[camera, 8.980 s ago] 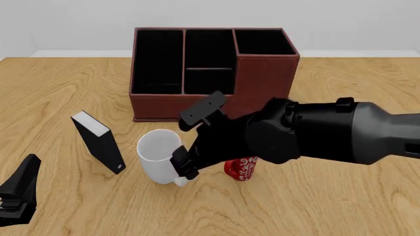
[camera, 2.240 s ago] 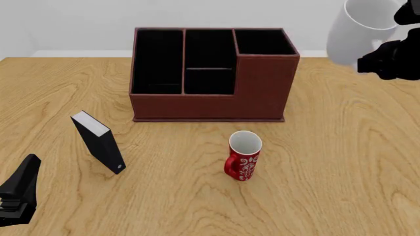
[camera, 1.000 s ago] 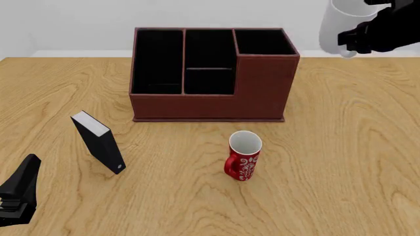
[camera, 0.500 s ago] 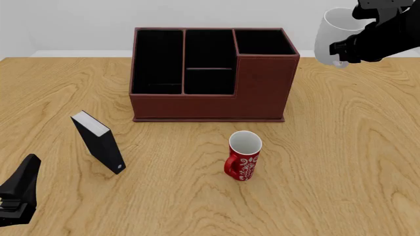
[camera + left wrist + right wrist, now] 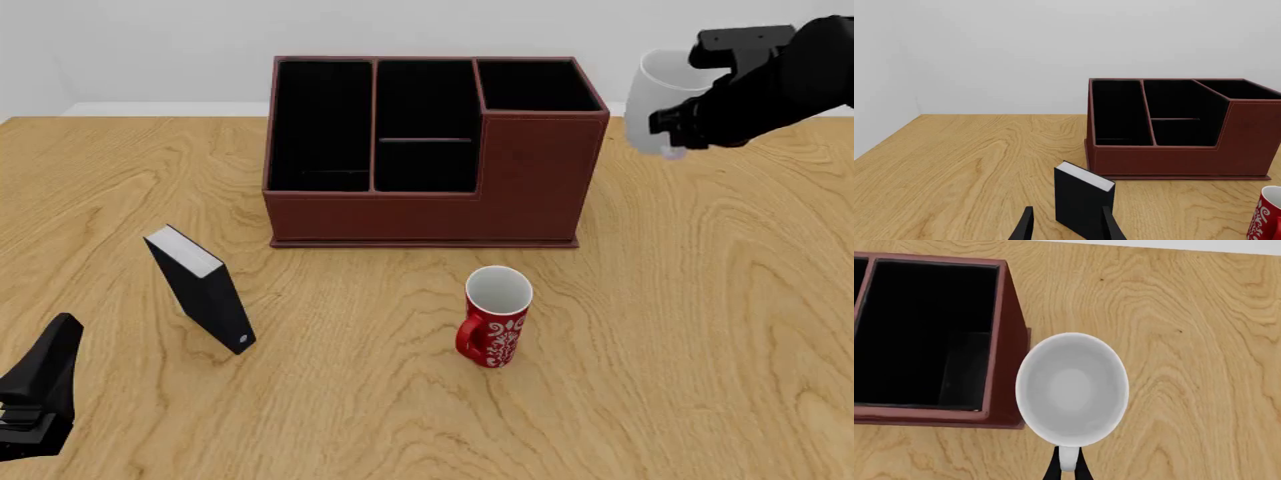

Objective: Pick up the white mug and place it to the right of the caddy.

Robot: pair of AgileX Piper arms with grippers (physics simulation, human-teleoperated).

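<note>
Right of the caddy (image 5: 434, 150), above the table (image 5: 694, 330), white mug (image 5: 657, 100) upright, mouth up, handle pinched in right claw (image 5: 687, 120), left claw (image 5: 1066, 227) parted, empty.

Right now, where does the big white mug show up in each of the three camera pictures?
Front view: the white mug hangs top right, held by the right gripper, right of the caddy.
Right wrist view: seen from above, centre, beside the caddy's wall.
Left wrist view: not in it.
Shared landmark: the caddy.
</note>
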